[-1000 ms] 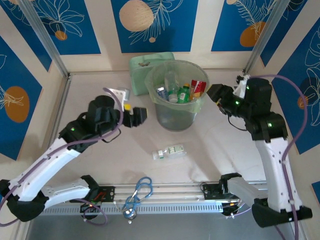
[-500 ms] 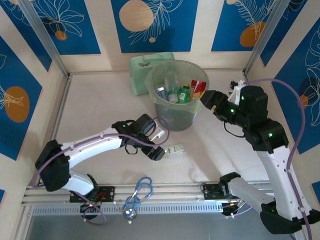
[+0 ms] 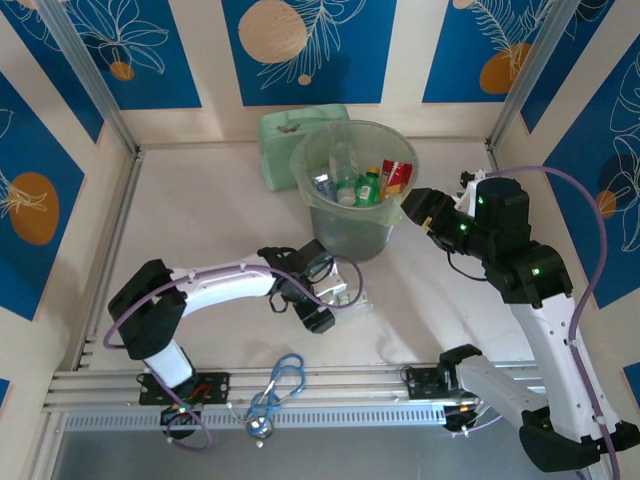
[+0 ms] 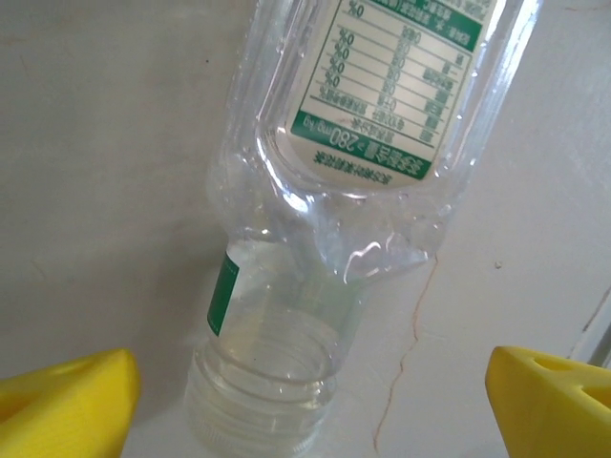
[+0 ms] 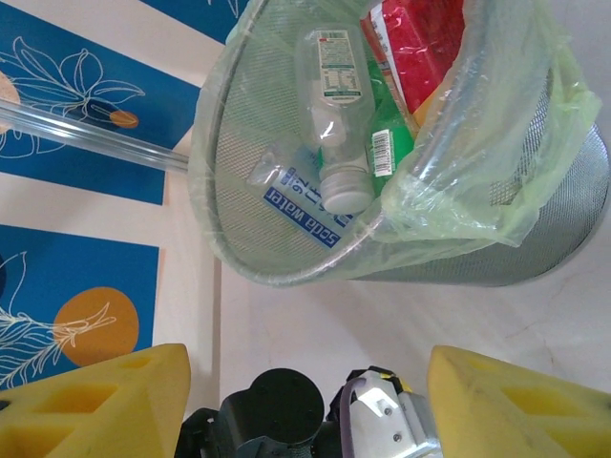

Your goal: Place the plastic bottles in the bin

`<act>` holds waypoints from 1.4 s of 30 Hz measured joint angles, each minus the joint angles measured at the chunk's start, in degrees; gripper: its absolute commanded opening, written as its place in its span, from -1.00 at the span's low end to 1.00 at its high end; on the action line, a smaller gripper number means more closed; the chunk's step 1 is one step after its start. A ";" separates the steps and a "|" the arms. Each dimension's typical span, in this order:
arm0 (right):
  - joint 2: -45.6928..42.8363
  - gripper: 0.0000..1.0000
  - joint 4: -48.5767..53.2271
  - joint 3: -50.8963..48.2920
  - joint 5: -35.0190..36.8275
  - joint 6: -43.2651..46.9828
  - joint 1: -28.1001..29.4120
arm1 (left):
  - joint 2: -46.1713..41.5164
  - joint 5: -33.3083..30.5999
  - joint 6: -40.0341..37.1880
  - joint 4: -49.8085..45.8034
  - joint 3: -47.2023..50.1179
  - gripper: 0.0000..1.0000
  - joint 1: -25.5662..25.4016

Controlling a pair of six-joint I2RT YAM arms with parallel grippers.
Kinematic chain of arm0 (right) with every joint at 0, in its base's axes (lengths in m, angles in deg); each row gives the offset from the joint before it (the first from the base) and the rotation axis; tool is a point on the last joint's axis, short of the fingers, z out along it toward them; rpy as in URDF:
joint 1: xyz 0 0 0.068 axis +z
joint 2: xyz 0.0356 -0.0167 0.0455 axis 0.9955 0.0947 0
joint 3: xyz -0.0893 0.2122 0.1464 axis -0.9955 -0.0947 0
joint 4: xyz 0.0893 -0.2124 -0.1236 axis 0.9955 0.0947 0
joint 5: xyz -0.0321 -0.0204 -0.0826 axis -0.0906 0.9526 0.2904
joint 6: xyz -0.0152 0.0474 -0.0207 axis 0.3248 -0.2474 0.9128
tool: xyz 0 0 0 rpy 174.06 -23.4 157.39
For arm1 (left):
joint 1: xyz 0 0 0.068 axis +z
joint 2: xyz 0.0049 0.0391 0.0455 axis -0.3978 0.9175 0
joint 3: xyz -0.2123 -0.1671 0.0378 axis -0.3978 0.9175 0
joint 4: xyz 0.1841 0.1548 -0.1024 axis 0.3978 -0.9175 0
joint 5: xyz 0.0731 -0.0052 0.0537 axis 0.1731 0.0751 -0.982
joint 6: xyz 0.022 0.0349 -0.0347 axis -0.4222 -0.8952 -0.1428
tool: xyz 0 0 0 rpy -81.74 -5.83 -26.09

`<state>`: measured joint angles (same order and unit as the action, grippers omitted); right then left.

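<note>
My left gripper hangs low over the table with its jaws spread wide. The yellow pads stand on either side of the neck of a clear bottle, well apart from the plastic, so nothing is in its grasp yet. That bottle lies on its side in the open middle of the table, just in front of the bin. It carries a green-and-white label and shows bare threads at the mouth with no cap that I can see.

My right gripper hovers beside the bin's right rim, jaws parted and empty, looking down into it. In its wrist view the bin is a mesh basket under a pale-green liner. Inside lie the things already binned: a clear bottle with a white cap, a green one, a red packet, and a blue soda-water label among them.

By my reading the job is nearly finished. The bottle under my left gripper is the only one I can find outside the bin, and it has yet to be gripped, lifted and dropped in. A mint-green box sits behind the bin, and blue loops lie by the near rail, both outside the task.
</note>
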<state>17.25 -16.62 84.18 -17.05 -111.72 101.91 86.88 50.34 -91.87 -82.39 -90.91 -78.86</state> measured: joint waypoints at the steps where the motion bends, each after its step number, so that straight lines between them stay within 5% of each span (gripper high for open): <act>1: -0.02 0.34 -0.02 -0.04 -0.15 -0.02 -0.17 | 0.61 -0.17 -0.35 0.24 -0.31 0.83 0.00; 13: -0.17 0.35 0.00 -0.39 -0.81 -0.48 -1.92 | 6.08 -1.05 -1.86 2.54 -0.76 0.33 -0.02; 21: -0.15 0.34 0.00 -0.39 -1.90 -0.63 -3.74 | 5.07 -1.68 -1.53 3.61 -0.07 -0.24 -0.22; 34: 0.09 0.36 0.63 2.84 -4.37 0.31 -5.01 | -9.53 -0.52 0.00 0.20 1.03 -0.35 -2.16; 42: 6.03 0.55 1.25 10.27 -12.90 4.17 -2.97 | -23.19 0.39 5.22 -5.38 -4.44 -0.35 -3.98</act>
<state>23.28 -15.37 94.46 -29.94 -107.54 98.94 63.69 50.73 -86.65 -87.77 -95.35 -82.84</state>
